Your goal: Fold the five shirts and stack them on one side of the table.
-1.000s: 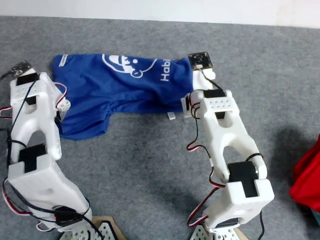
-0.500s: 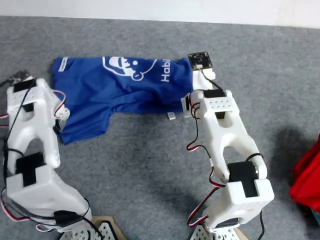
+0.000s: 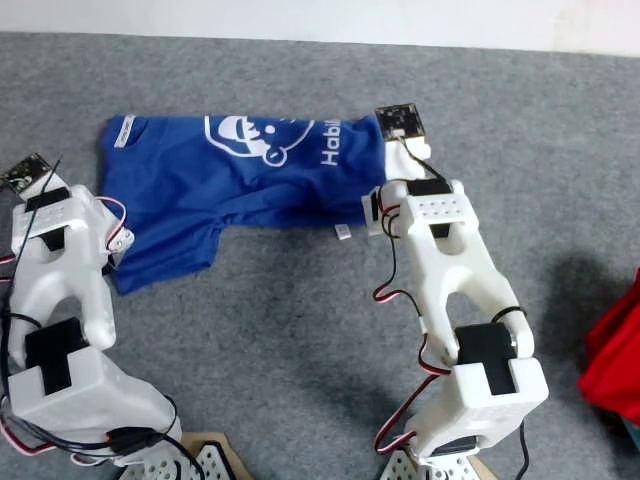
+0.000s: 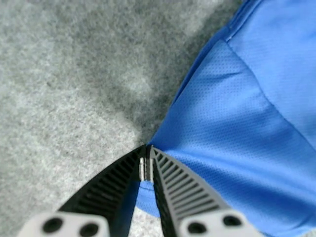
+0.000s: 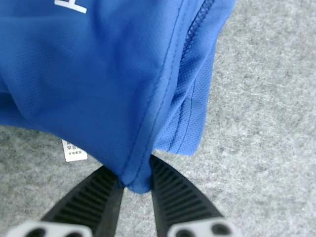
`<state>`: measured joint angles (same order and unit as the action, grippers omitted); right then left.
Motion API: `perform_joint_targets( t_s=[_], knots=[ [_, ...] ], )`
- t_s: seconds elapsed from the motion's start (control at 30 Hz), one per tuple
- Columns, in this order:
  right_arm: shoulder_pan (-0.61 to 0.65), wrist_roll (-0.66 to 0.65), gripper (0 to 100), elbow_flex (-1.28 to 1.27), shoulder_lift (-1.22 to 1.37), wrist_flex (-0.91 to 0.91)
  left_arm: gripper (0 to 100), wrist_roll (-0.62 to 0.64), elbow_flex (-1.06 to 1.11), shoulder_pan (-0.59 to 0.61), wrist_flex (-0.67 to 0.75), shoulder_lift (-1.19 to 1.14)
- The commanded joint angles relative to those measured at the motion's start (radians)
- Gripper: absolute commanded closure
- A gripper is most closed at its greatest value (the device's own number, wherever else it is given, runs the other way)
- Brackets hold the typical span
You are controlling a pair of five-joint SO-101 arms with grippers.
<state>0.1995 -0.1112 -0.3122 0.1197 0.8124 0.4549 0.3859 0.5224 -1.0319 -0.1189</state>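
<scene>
Blue mesh-fabric shirt with white print (image 3: 240, 185) lies folded over lengthwise on grey carpet-like tabletop (image 3: 300, 340), toward 11 o'clock in high view. Left gripper (image 4: 147, 160) clamped on the shirt's edge at its 8 o'clock corner. Right gripper (image 5: 134, 181) pinching a folded hem at the shirt's 3 o'clock end, small white tag (image 5: 74, 150) just beside. Red cloth (image 3: 612, 355) at 4 o'clock table edge, well apart.

Grey felt tabletop (image 3: 300, 340) w/ white wall strip (image 3: 300, 18) along far edge; even light.
</scene>
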Motion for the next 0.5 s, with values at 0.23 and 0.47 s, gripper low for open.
perform_joint_targets(
  t_s=[0.23,0.47],
  knots=[
    [-0.045,0.012,96.1,0.061,-0.114,0.070,99,0.003,-0.048,0.071,0.123,-0.091],
    [-0.182,0.008,96.1,0.097,-0.134,0.019,99,0.003,-0.081,0.054,0.155,-0.147]
  ],
)
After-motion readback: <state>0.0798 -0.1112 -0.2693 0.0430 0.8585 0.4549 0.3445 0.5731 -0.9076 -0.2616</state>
